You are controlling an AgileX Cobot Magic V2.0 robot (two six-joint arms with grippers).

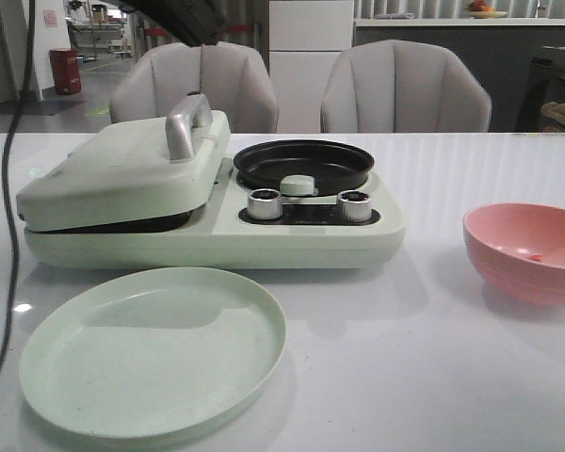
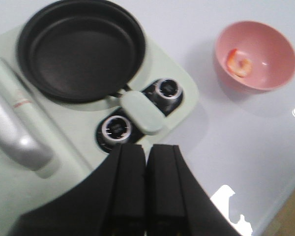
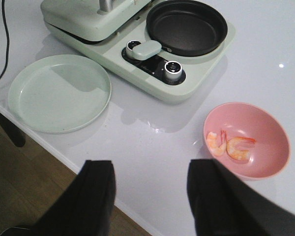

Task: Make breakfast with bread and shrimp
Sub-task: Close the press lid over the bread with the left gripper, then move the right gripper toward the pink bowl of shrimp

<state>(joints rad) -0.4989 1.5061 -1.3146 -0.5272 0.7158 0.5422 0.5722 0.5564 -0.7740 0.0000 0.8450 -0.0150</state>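
Nearest in the front view: a round pale green plastic plate [image 1: 153, 350], bare, flat on the glossy white table [image 1: 405, 377]. To its right, well apart: a pink round bowl [image 1: 527, 250] holding two small curved pink-white shrimp [image 3: 228, 146] with orange-red streaks, side by side on the bowl floor.

Behind the plate: a pale green breakfast-maker appliance [image 1: 212, 235] with a closed hinged lid [image 1: 122, 169] on its left half and a silver handle [image 1: 186, 122] on top. On its right half: a round black non-stick pan [image 1: 303, 163], bare inside, its pale green handle stub [image 1: 298, 185] between two silver knobs [image 1: 264, 203]. Small red lettering on the lid near the handle in the left wrist view, too blurred to read.

Bread nowhere visible in any view.

Left end effector [image 2: 146, 189] above the appliance's knob side, black fingers nearly closed, most likely on something small that can't be made out. Right end effector [image 3: 150, 196] above the near table edge, fingers spread wide, released, holding nothing.

In the foreground: a black cable [image 1: 14, 188] along the left side. Farther back: two grey upholstered chairs [image 1: 405, 89] beyond the table.
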